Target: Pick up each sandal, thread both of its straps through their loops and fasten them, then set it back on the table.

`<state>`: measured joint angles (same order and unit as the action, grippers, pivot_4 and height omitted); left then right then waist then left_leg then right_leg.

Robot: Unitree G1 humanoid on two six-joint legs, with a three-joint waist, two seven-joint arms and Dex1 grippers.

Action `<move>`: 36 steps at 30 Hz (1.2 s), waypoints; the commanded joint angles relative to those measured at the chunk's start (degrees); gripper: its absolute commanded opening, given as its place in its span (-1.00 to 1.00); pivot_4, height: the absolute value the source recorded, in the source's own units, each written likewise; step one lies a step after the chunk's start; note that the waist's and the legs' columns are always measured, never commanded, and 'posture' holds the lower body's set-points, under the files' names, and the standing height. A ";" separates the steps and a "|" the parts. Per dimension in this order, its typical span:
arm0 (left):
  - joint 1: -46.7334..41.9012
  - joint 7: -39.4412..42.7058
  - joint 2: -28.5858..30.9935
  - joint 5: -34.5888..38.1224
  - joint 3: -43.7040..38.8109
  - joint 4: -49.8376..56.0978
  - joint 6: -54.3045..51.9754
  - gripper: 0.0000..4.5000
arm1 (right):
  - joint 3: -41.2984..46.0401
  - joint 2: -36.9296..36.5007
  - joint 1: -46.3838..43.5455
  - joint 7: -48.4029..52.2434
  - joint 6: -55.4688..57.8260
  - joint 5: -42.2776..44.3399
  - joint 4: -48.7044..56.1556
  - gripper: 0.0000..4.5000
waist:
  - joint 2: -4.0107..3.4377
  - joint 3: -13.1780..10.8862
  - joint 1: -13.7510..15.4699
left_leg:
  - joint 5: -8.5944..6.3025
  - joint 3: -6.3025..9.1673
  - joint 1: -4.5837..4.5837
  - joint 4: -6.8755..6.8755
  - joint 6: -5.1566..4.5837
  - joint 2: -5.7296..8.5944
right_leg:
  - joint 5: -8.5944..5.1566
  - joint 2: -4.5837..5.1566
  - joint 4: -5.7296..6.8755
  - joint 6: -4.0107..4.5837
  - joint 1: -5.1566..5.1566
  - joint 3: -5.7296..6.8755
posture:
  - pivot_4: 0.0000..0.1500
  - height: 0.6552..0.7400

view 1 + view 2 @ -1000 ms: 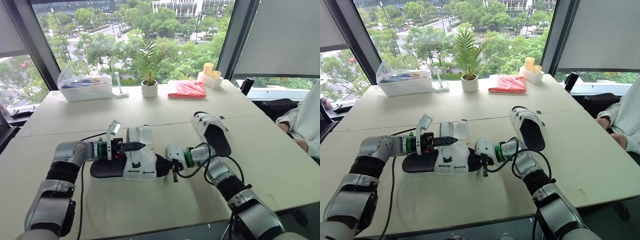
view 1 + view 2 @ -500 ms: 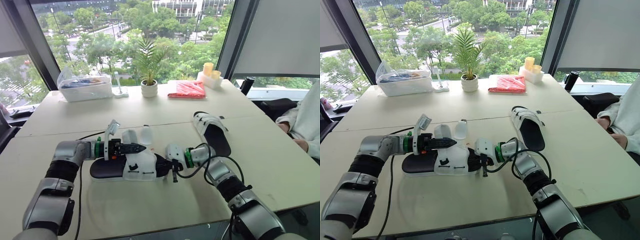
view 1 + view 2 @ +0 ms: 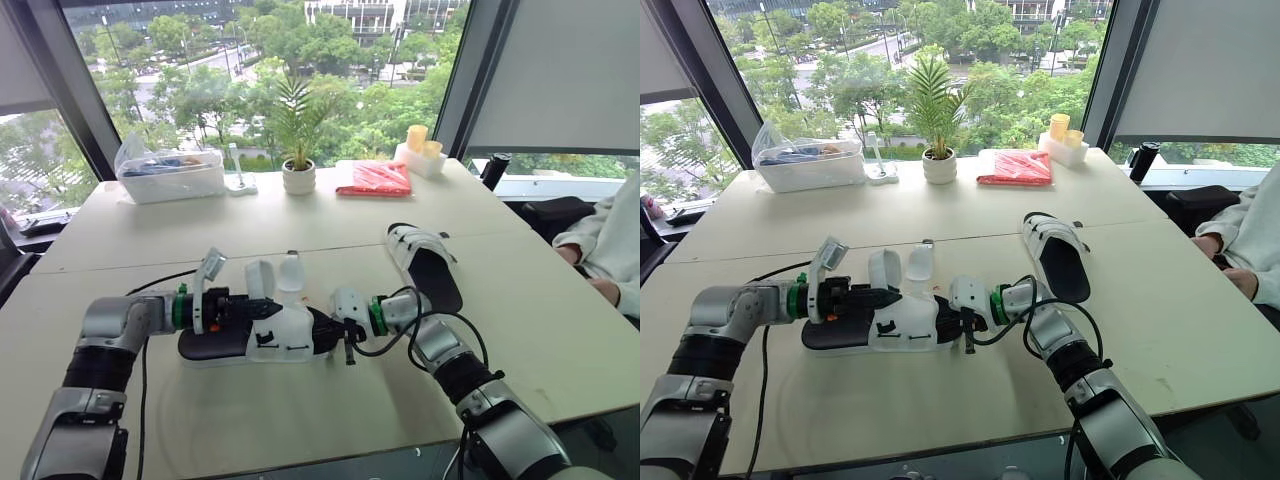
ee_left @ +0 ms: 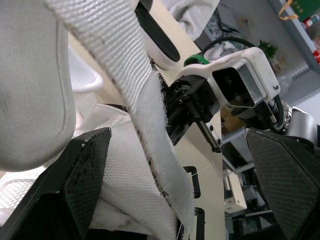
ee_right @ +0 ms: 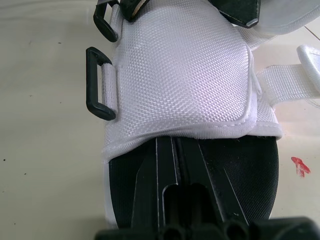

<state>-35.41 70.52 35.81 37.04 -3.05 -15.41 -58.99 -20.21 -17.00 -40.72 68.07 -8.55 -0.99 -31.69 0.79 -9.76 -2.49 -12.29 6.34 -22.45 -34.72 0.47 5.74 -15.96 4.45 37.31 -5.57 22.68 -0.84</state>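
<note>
- Left end effector (image 3: pixel 251 305) stands open, my fingers (image 4: pixel 80 185) either side of a loose white strap (image 4: pixel 136 95) on the sandal (image 3: pixel 283 333).
- My right end effector (image 3: pixel 326 331) clamps one end of that sandal, which lies on the table (image 3: pixel 300 415).
- A second sandal (image 3: pixel 425 262) lies nearby.

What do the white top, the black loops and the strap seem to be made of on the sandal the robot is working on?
The white upper looks like woven synthetic mesh with a matte finish, judging by its fine grid texture. The black loops seem to be moulded plastic, smooth with a slight sheen. The strap looks like woven webbing. Its fuzzy edge is probably hook-and-loop.
</note>
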 commanded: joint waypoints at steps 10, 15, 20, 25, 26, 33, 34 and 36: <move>3.07 -1.36 2.13 4.20 -3.89 4.70 -1.84 0.22 | -1.55 0.38 0.70 -0.11 0.39 -1.57 -1.34 -1.00 | 0.00 0.00 -0.01 | 0.00 0.00 0.00 0.02 0.00 0.00 | 0.00 0.00 0.00 0.00 0.03 0.00 | 1.00 1.00; 3.48 -1.14 2.72 5.30 -4.03 5.81 -1.84 -0.91 | -1.53 0.41 0.69 -0.13 0.38 -1.55 -1.40 -1.00 | 0.00 0.00 -0.01 | 0.00 0.00 0.00 0.02 0.00 0.00 | 0.00 0.00 0.00 0.01 0.03 0.00 | 1.00 1.00; 2.81 -2.22 2.39 5.85 -4.27 5.80 -1.37 -0.96 | -1.58 0.50 0.70 -0.11 0.44 -1.54 -1.44 -1.00 | 0.00 0.00 -0.02 | 0.00 0.00 0.00 0.02 0.00 0.00 | 0.00 0.00 0.00 0.01 0.03 0.00 | 1.00 1.00; 1.81 -1.61 2.67 6.37 -3.75 5.54 -1.82 -0.96 | -1.58 0.47 0.63 -0.06 0.44 -1.56 -1.51 -1.00 | 0.00 0.00 -0.02 | 0.00 0.00 0.00 0.02 0.01 0.00 | 0.00 0.00 0.00 0.01 0.04 0.00 | 1.00 1.00; 1.55 -1.03 2.95 6.25 -3.21 5.42 -1.95 -0.96 | -1.60 0.45 0.64 -0.04 0.46 -1.58 -1.48 -1.00 | 0.00 0.00 -0.01 | 0.00 0.00 0.00 0.02 0.00 0.00 | 0.00 0.00 0.00 0.01 0.04 0.00 | 1.00 1.00; -0.96 2.76 3.57 5.94 -0.59 2.64 -3.96 -0.96 | -1.64 0.35 0.61 -0.10 0.53 -1.71 -1.46 -1.00 | 0.00 0.00 -0.03 | 0.00 0.00 0.00 0.02 0.00 0.00 | 0.00 0.00 0.00 0.01 0.02 0.00 | 1.00 1.00; -1.10 3.37 3.72 5.63 0.07 2.35 -3.92 -0.96 | -1.65 0.33 0.66 -0.14 0.57 -1.73 -1.38 -1.00 | 0.00 0.00 -0.04 | 0.00 0.00 0.00 0.02 0.00 0.00 | 0.00 0.00 0.00 0.01 0.02 0.00 | 1.00 1.00; -1.38 4.38 3.98 5.26 1.33 1.83 -3.93 -0.96 | -1.66 0.28 0.79 -0.20 0.66 -1.75 -1.21 -1.00 | 0.00 0.00 -0.05 | 0.00 0.00 0.00 0.02 0.00 0.00 | 0.00 -0.01 0.00 0.01 0.03 0.00 | 1.00 1.00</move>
<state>-35.77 73.39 38.66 42.37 -2.26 -13.61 -63.09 -20.25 -16.86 -40.73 67.99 -8.75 -1.01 -31.84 0.79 -9.76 -2.54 -12.29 6.34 -22.45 -34.70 0.48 5.74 -15.97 4.44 37.31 -5.56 22.71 -0.85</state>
